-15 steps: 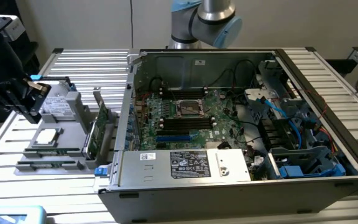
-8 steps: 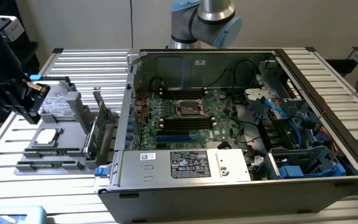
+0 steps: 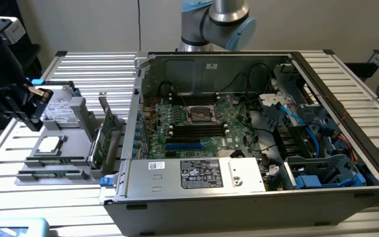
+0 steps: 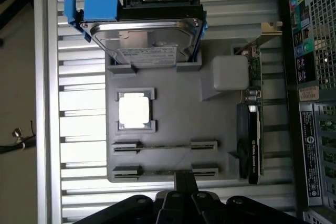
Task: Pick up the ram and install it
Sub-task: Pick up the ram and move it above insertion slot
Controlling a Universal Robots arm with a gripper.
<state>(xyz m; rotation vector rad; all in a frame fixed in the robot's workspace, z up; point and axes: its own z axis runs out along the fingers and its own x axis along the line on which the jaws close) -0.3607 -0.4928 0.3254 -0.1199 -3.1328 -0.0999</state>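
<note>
Hard drive (image 4: 147, 32), processor (image 4: 135, 110), open computer case (image 3: 196, 61)

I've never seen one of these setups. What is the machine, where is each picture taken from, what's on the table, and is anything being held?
The machine is a single robot arm with a gripper at its end. The exterior view looks at the scene from off the arm. The wrist view comes from a camera on the arm's wrist.

On the slatted table stands an open computer case, its motherboard showing. At the exterior view's left, a grey tray holds a hard drive, a processor, a graphics card and two sticks on edge: one ram stick and a second ram stick.

The gripper is shut and hovers over the tray. Both sticks sit in the tray.
</note>
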